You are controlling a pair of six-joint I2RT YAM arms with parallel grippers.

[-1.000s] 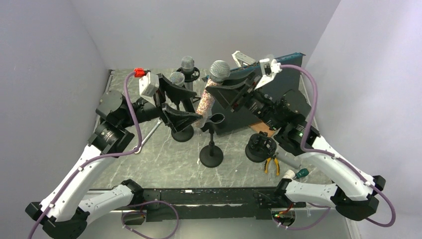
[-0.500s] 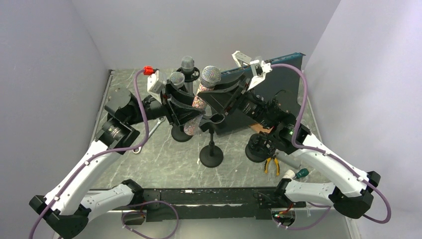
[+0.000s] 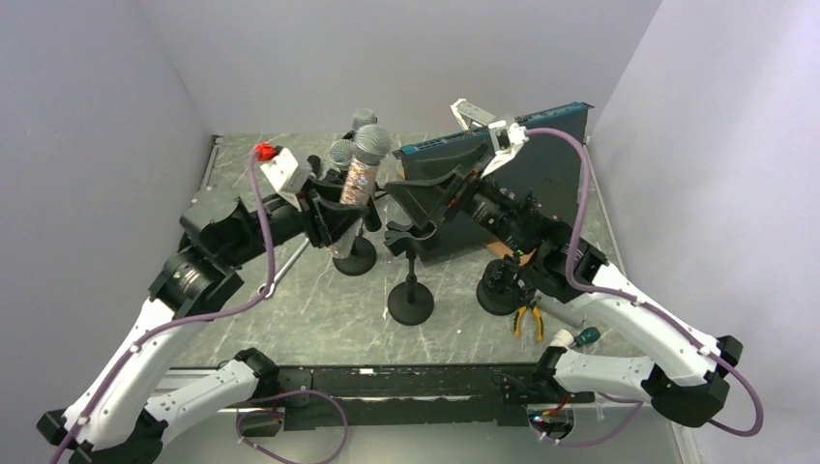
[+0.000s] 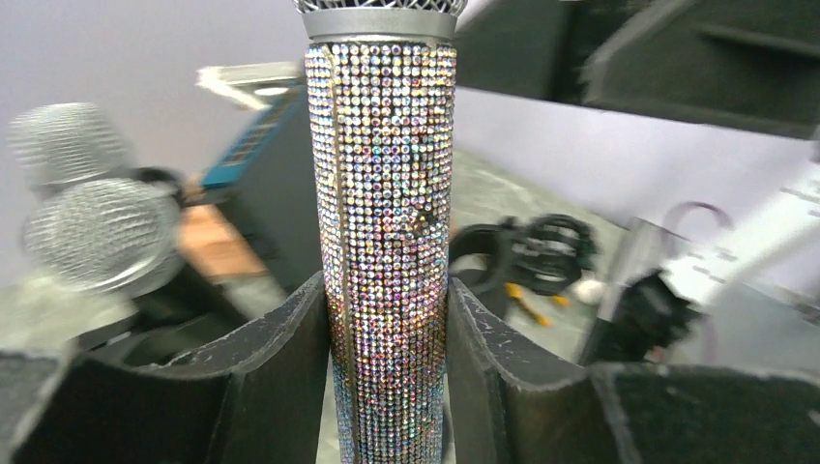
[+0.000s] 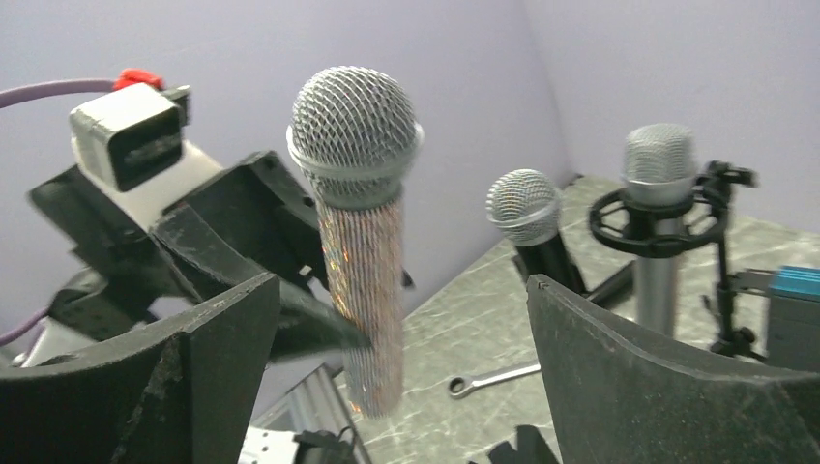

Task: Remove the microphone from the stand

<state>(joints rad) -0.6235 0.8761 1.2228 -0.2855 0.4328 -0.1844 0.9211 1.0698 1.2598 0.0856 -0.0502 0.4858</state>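
Note:
The microphone (image 3: pixel 362 174), with a sparkly rhinestone body and a silver mesh head, stands upright in the air, left of the stand. My left gripper (image 3: pixel 344 215) is shut on its body; in the left wrist view the fingers (image 4: pixel 276 377) press on both sides of the microphone (image 4: pixel 387 232). The black stand (image 3: pixel 411 302) at the table's middle has an empty clip at its top. My right gripper (image 3: pixel 424 208) stands wide open just above that clip, holding nothing. In the right wrist view the microphone (image 5: pixel 360 203) hangs in front of my open right gripper (image 5: pixel 401 295), apart from both fingers.
Two other microphones (image 3: pixel 341 152) (image 3: pixel 364 119) sit on stands behind the left gripper. A dark box with a blue edge (image 3: pixel 527 179) stands at the back right. A wrench (image 5: pixel 493 377), a black shock mount (image 3: pixel 505 285), yellow pliers (image 3: pixel 527 319) and a green-handled screwdriver (image 3: pixel 585 336) lie on the table.
The left gripper shut on the microphone and the right gripper opened and let it go. The left arm carried the microphone leftward, away from the stand.

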